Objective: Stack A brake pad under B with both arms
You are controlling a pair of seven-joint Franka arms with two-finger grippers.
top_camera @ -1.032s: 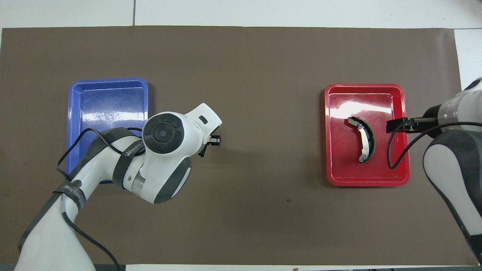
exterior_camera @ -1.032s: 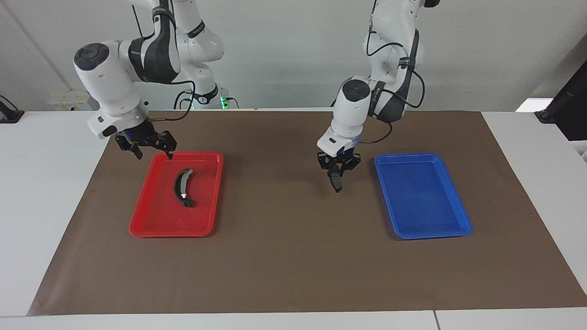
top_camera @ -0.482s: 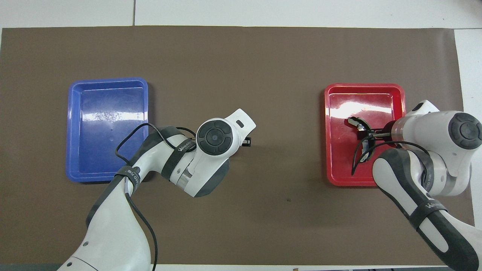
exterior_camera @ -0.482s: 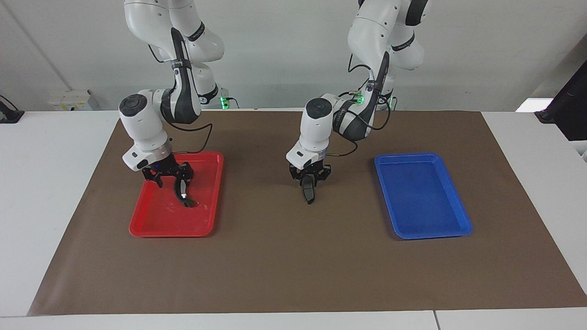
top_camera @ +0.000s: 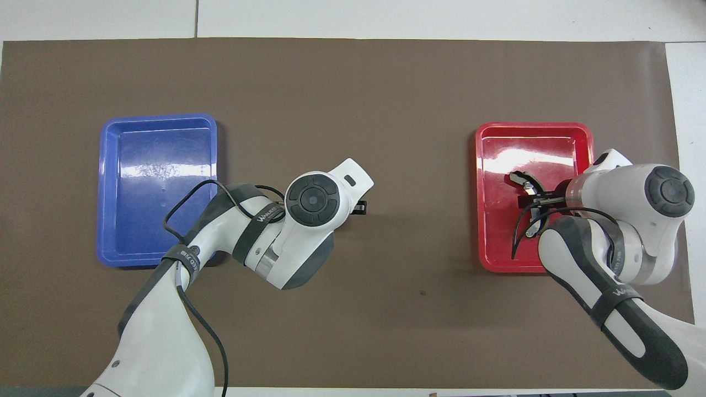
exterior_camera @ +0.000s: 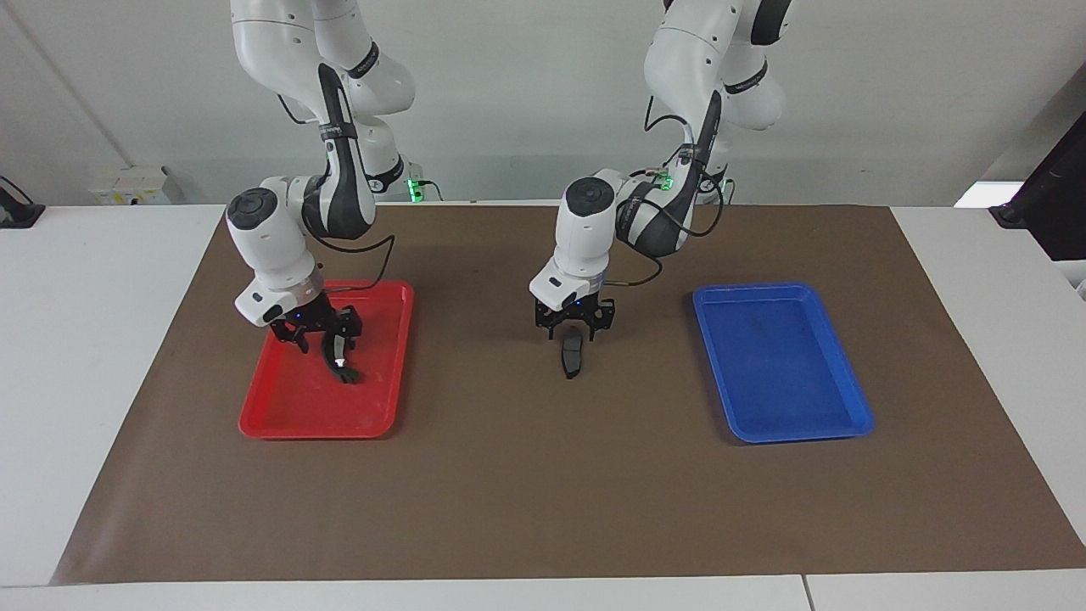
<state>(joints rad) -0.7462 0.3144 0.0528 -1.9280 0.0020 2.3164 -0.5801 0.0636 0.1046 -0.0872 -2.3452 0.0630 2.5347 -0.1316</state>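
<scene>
Left gripper (exterior_camera: 573,331) over A brake pad (exterior_camera: 573,354) on brown mat between trays: fingers open, pad released. Right gripper (exterior_camera: 321,333) at B (exterior_camera: 338,357) in red tray (exterior_camera: 373,422): fingers open, cannot tell if starting to close. Confirm firm mid-crescent grip before you lift.

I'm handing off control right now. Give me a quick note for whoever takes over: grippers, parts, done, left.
Left gripper: open, just above A brake pad.
Right gripper: down in the red tray, at B; grip not confirmed.
A lies on the brown mat between the trays. B is in the red tray. The blue tray holds nothing.
Done: A set down.
Left: grasp B, carry it over, lay it on A.
</scene>
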